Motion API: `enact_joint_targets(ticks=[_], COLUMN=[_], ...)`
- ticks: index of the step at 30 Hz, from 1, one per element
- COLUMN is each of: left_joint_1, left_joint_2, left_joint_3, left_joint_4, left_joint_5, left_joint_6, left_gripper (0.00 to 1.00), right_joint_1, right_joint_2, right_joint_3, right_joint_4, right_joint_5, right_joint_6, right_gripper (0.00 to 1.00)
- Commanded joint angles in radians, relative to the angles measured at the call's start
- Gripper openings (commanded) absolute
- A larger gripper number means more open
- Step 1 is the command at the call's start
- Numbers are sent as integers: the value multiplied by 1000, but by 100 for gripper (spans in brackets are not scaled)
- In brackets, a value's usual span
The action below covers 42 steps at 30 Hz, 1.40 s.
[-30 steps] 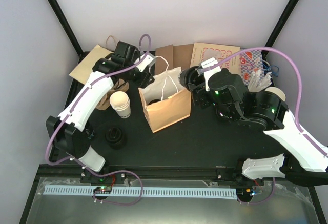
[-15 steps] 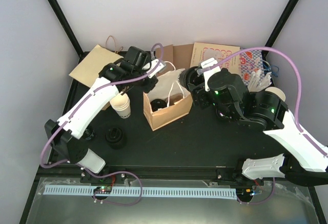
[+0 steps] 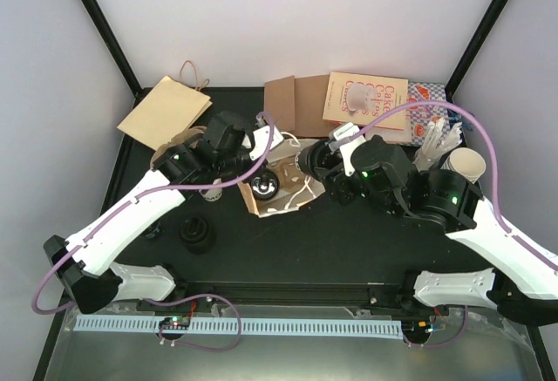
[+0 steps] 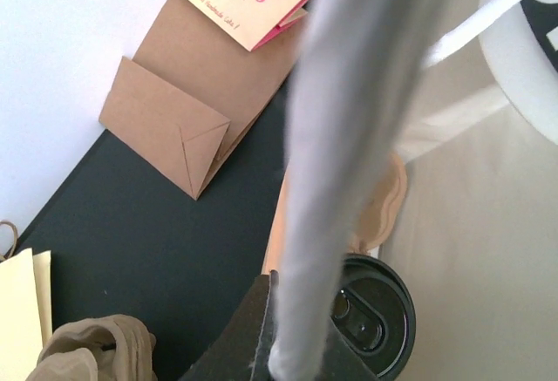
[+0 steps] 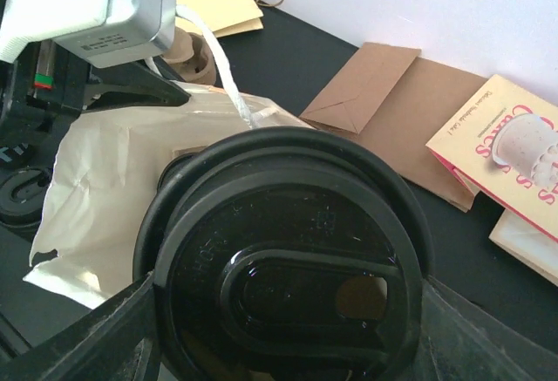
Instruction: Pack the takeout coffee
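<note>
left arm (image 3: pixel 131 211) stretched over bag (image 5: pixel 105 172), left gripper (image 3: pixel 268 147) pinching handle (image 5: pixel 228 85); right gripper (image 3: pixel 307 165) clamps takeout coffee (image 5: pixel 288 250).

A black table (image 3: pixel 349 241) sits between pale lilac-white walls (image 3: pixel 288 15). Black posts (image 3: pixel 100 23) slant up from its far corners. The light is even.

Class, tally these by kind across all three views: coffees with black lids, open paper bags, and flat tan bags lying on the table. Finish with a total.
Coffees with black lids: 2, the bagged coffee and the held coffee
Open bag: 1
Flat tan bags: 2
Total: 5
</note>
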<state>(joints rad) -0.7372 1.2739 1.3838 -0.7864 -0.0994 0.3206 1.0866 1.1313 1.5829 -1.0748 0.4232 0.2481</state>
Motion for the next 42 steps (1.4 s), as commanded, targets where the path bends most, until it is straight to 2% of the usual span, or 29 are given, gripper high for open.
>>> enact_joint_targets(ticks=[1, 6, 11, 19, 26, 36, 42], left_joint_1=[-27, -61, -84, -118, -139, -218, -279], left_joint_2=[-45, -53, -47, -42, -44, -93, -98], left_joint_3=[-35, -56, -60, -64, -61, -136, -150], left_joint_4=[87, 86, 83, 88, 107, 117, 91], left_joint_5=[-54, -70, -82, -138, -191, -185, -213], left_joint_6=[2, -14, -32, -50, -32, -39, -87], left_gripper=[2, 2, 2, 2, 1, 2, 1], right_joint_1=[-4, -4, -2, 13, 19, 25, 72], right_joint_2=[-70, -115, -99, -127, -166, -239, -227], right_joint_3=[-75, -117, -146, -236, -318, -417, -443], right_joint_4=[90, 115, 124, 104, 21, 14, 10], right_joint_5=[-29, -78, -298, -398, -394, -398, -324], right_joint_6=[14, 28, 5, 19, 60, 98, 107], right_gripper=[71, 71, 71, 68, 66, 65, 63])
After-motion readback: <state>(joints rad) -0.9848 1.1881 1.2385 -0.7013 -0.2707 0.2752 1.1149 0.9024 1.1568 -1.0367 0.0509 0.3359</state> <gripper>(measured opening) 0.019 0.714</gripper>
